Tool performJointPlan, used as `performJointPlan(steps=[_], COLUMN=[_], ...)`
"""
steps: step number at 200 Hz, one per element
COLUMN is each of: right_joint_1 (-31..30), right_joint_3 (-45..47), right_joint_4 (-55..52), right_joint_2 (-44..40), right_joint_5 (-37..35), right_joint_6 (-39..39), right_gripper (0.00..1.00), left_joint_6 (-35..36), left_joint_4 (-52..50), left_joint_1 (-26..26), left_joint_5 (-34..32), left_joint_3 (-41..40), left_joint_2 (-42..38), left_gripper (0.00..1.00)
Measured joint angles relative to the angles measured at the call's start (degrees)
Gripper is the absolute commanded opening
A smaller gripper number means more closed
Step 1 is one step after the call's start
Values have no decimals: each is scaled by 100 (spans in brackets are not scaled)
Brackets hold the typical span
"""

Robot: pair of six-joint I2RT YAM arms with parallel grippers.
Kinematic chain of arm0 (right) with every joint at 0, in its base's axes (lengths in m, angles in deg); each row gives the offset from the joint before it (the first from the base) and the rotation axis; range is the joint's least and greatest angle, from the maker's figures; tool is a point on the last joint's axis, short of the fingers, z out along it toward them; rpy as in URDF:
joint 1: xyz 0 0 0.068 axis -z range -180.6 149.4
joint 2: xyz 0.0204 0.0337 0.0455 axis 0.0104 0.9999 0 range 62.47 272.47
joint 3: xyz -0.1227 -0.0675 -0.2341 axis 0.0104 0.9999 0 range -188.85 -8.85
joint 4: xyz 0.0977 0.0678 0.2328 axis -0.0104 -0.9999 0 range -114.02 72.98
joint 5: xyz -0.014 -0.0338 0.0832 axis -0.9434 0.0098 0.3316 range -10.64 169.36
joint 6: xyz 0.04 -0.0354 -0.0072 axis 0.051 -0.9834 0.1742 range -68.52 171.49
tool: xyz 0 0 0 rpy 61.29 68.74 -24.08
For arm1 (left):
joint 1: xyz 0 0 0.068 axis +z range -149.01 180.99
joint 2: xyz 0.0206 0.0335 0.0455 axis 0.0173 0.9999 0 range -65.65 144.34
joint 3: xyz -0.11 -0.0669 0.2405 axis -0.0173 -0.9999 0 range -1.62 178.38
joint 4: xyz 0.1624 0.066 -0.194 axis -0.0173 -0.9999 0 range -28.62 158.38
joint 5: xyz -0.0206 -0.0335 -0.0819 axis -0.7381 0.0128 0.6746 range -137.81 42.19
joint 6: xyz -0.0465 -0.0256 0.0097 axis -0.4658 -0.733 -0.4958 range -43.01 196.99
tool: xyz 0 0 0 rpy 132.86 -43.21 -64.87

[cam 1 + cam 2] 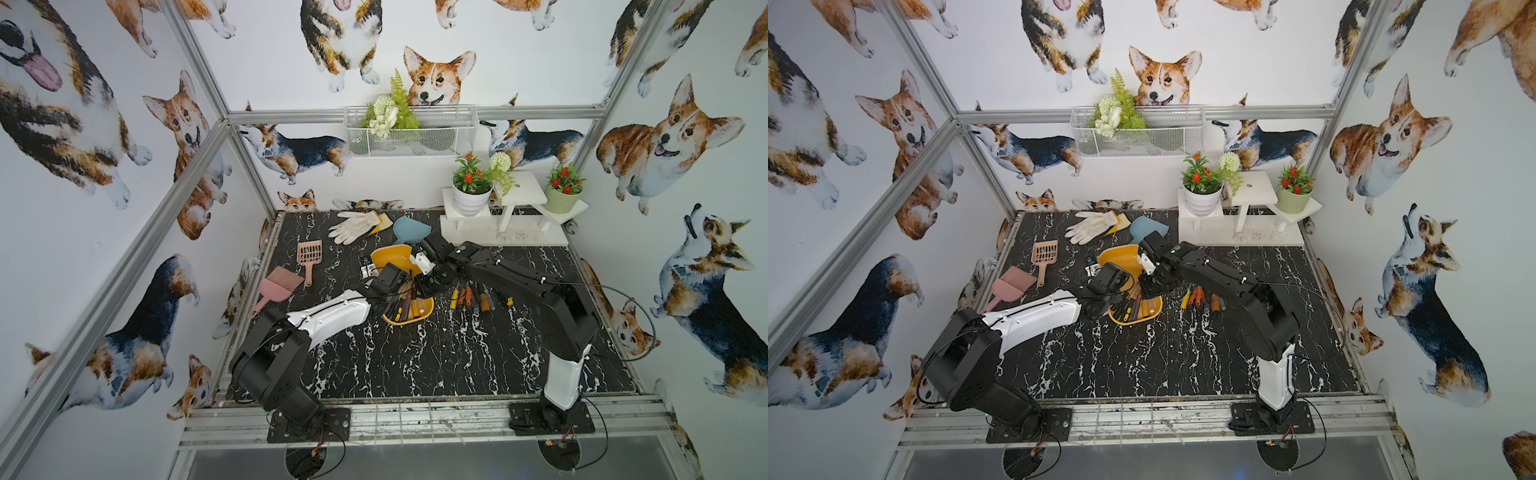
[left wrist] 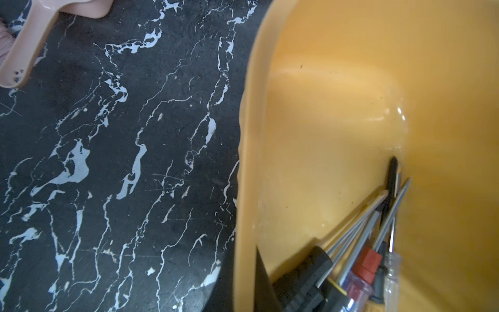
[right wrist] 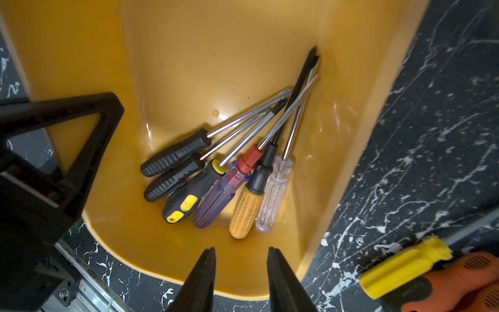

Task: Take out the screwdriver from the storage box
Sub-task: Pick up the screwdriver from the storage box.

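Observation:
The mustard-yellow storage box [image 1: 390, 257] [image 1: 1121, 259] stands tilted on the black marble table, far end raised. My left gripper [image 2: 244, 286] [image 1: 376, 276] is shut on its side rim, one finger inside the wall and one outside. Several screwdrivers [image 3: 216, 178] [image 1: 405, 305] lie bunched at the low near end, handles toward the rounded wall [image 3: 140, 237]: two black ribbed, one black-and-yellow, one purple, one orange, one clear. My right gripper [image 3: 241, 267] [image 1: 426, 291] hangs over that near rim, open, with nothing between its fingers.
Several more screwdrivers [image 1: 471, 299] [image 3: 405, 264] lie on the table just right of the box. To its left are a pink scoop [image 1: 309, 253] and pink brush [image 1: 278, 286]. Behind it lie gloves [image 1: 353, 226], a blue scoop [image 1: 409, 230] and a white plant stand [image 1: 511, 216].

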Motion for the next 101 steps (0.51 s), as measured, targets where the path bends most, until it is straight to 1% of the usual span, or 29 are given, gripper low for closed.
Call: performJointPlan(steps=[47, 101], right_joint_1=[-140, -140], right_joint_3=[-42, -63], right_joint_4=[-94, -107], right_joint_2=[275, 531], right_joint_5=[2, 0], right_joint_6=[15, 33], right_gripper=[39, 40], left_joint_6=[15, 24], left_joint_4=[9, 15], left_joint_1=[0, 0], left_joint_5=[0, 0], left_joint_3=[-7, 0], left_joint_2=[0, 0], left_gripper=[0, 0])
